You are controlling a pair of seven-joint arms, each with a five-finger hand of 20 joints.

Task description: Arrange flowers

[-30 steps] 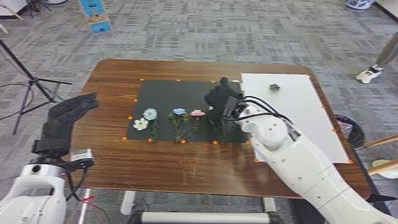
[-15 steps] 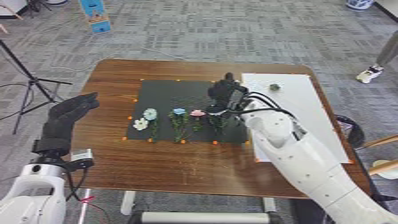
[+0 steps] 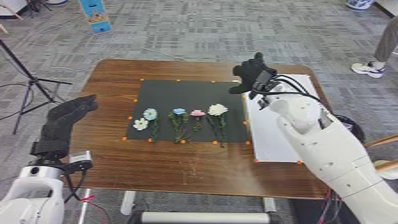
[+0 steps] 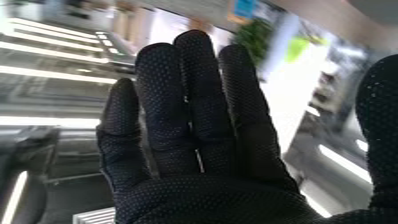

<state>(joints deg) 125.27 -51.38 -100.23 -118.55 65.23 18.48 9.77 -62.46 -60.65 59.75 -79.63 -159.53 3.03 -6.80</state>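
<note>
Right hand [image 3: 253, 75]: fingers wide, moved toward bench's [image 3: 124, 167] far right corner
White flower [image 3: 218, 109]: uncovered (your placement looks done)

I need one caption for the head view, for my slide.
Colourful artificial-looking flowers with green stems on a black mat, the black-gloved right hand raised beyond them.

Room light, bright, even; brown table [image 3: 124, 170], softly lit, shadows faint; white sheet [image 3: 275, 145], brightest thing on it; in the right wrist view, light strips [image 4: 44, 121], long, white, glaring; surroundings behind, blurred, streaked, partly washed out.
</note>
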